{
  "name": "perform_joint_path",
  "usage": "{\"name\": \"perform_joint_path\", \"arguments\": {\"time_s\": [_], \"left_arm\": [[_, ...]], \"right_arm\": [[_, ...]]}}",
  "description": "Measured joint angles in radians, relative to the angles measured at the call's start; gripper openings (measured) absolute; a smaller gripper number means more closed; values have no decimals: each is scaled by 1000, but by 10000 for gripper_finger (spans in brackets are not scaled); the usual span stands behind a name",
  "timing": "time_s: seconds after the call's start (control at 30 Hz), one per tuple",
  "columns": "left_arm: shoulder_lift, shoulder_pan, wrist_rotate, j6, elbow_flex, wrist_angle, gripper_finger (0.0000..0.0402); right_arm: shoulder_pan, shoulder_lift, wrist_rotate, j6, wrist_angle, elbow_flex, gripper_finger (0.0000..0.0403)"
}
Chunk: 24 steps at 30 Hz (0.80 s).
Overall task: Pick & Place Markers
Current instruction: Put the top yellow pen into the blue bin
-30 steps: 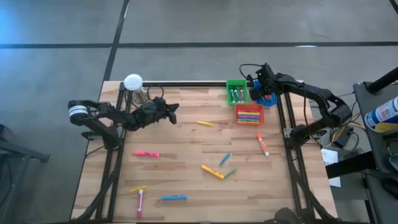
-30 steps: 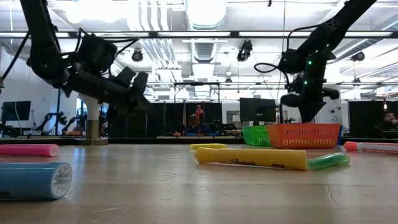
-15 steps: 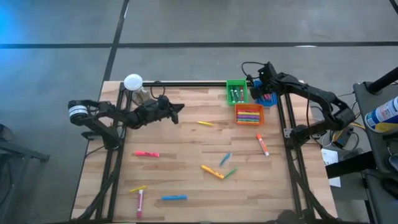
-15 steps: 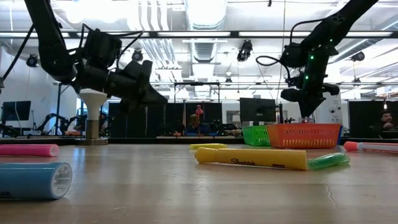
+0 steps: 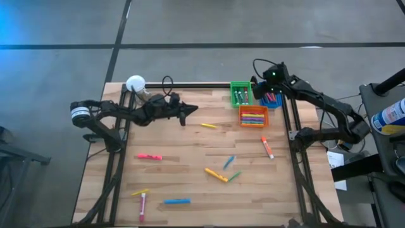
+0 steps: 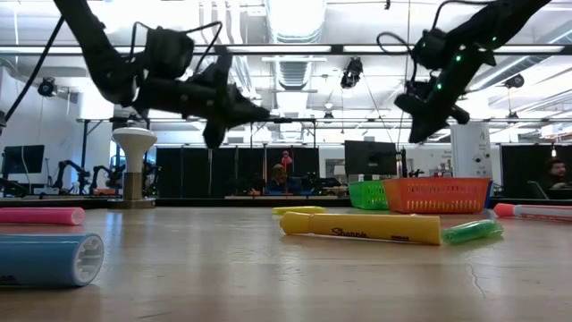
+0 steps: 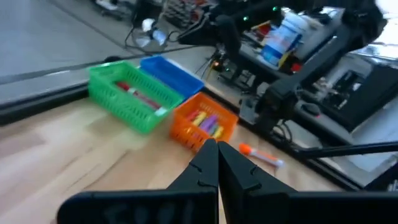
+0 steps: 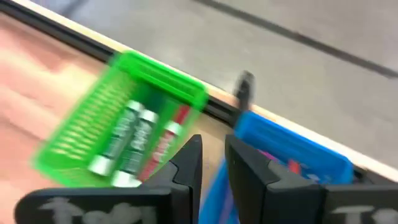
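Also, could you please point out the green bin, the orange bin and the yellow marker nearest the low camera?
green bin (image 5: 241, 94), high view, on its inside floor.
orange bin (image 6: 436, 194), low view, on its front wall.
yellow marker (image 6: 362, 226), low view, on its barrel.

Markers (image 5: 216, 174) lie scattered on the table (image 5: 190, 136) before three bins (image 5: 253, 116).

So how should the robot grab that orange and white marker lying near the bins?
The orange and white marker lies flat and alone on the table, just below the orange bin, tilted a little. Probably best to come straight down from above and pinch the middle of its white barrel, fingers across its thin width. The right gripper is the nearer one.
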Motion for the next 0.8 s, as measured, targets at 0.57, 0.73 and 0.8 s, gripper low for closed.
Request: {"name": "perform_joint_path", "arguments": {"time_s": [0.57, 0.73, 0.8], "left_arm": [[115, -73, -19, 206, 199, -222, 0], [117, -89, -22, 182, 268, -337, 2], [118, -91, -22, 223, 298, -441, 6]], "right_arm": [[221, -194, -11, 0, 241, -224, 63], [258, -239, -10, 11, 268, -272, 63], [265, -254, -9, 12, 271, -280, 63]]}}
